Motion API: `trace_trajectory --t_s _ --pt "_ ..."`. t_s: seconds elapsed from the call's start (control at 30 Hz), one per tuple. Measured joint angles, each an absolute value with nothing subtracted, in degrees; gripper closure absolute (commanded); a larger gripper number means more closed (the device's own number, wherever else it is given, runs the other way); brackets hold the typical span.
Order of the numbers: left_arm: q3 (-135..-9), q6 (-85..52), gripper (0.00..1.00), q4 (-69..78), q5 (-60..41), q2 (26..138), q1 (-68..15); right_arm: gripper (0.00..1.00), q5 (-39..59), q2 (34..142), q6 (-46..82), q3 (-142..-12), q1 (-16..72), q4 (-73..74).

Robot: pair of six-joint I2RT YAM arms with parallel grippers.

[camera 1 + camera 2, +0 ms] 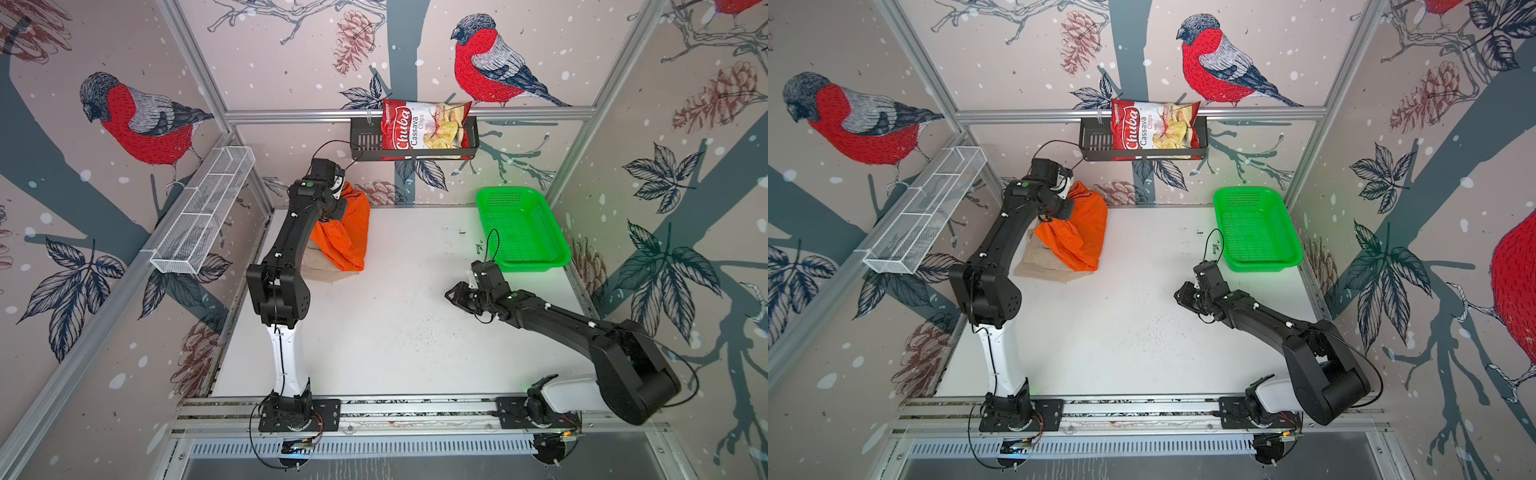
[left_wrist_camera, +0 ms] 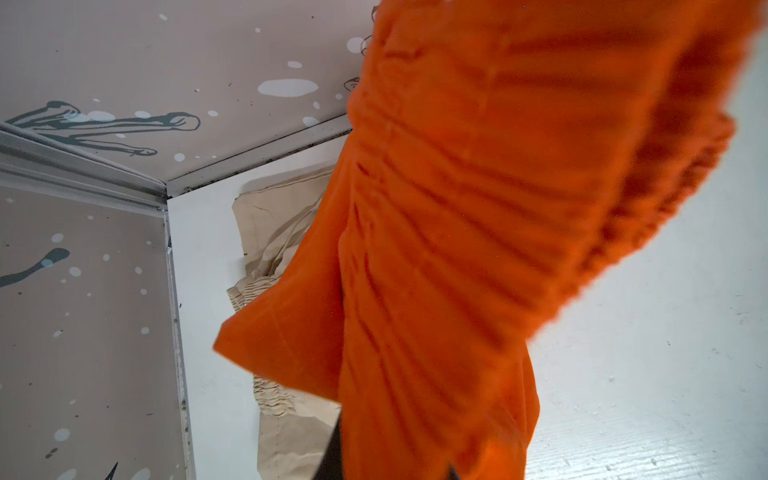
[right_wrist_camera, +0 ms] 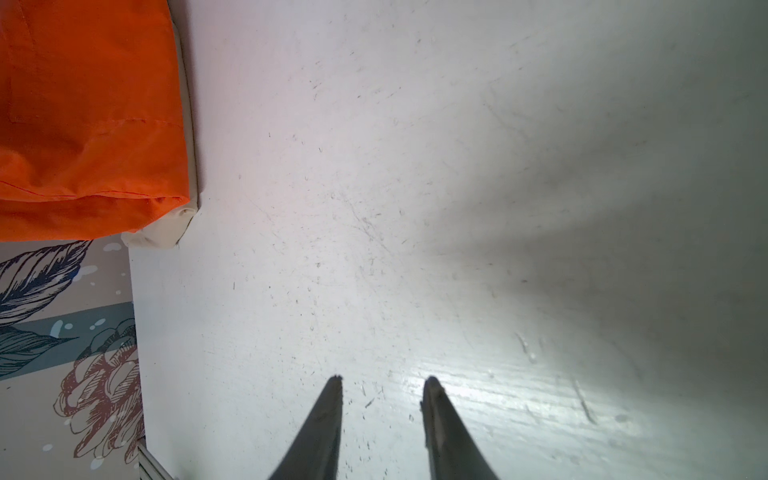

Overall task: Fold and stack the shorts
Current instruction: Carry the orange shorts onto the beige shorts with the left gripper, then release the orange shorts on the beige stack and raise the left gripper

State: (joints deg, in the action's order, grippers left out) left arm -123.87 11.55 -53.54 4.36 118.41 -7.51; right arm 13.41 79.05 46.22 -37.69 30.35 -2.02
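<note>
Treat the orange shorts (image 1: 347, 237) as light, limp cloth. Your left gripper (image 1: 338, 205) is clamped on them; the right gripper (image 3: 382, 380) stands apart, empty. Grip the waistband (image 2: 478, 187).

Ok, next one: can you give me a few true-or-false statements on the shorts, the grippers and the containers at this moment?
1. The left gripper holds the orange shorts lifted by a bunched part. True.
2. The right gripper grips the beige shorts. False: its jaws stand open over the bare table, holding nothing.
3. The beige shorts lie on the table under the hanging orange shorts. True.
4. The chips bag lies in the green basket. False: it sits in the black shelf on the back wall.
</note>
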Motion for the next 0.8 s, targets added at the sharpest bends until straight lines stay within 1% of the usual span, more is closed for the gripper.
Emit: trace_trajectory --t_s 0.27,0.5,0.53,0.63,0.67,0.7,0.8 --pt "-123.5 11.5 1.00 -53.3 6.7 120.9 -3.6 0.65 13.4 79.0 46.3 -37.5 30.3 -2.0" --pt "-123.2 11.2 1.00 -52.8 9.7 126.6 -0.5 0.64 13.4 78.0 46.4 -37.4 30.3 -2.2" --pt "-123.5 10.8 0.95 -52.8 9.9 127.8 0.0 0.64 13.3 77.8 46.4 -37.4 30.3 -2.2" --pt "-125.7 10.1 0.63 -53.0 11.1 132.6 2.2 0.62 12.9 76.9 46.4 -37.4 30.3 -2.5" --pt "-126.3 9.4 0.48 -53.1 11.9 133.9 2.8 0.61 12.6 76.5 46.4 -37.4 30.3 -2.7" --pt "-126.5 8.7 0.39 -53.3 12.6 134.6 3.3 0.59 12.4 76.1 46.4 -37.4 30.3 -2.9" --pt "-126.9 7.2 0.23 -53.5 14.0 134.1 3.5 0.55 12.0 74.5 46.5 -37.7 30.3 -3.9"
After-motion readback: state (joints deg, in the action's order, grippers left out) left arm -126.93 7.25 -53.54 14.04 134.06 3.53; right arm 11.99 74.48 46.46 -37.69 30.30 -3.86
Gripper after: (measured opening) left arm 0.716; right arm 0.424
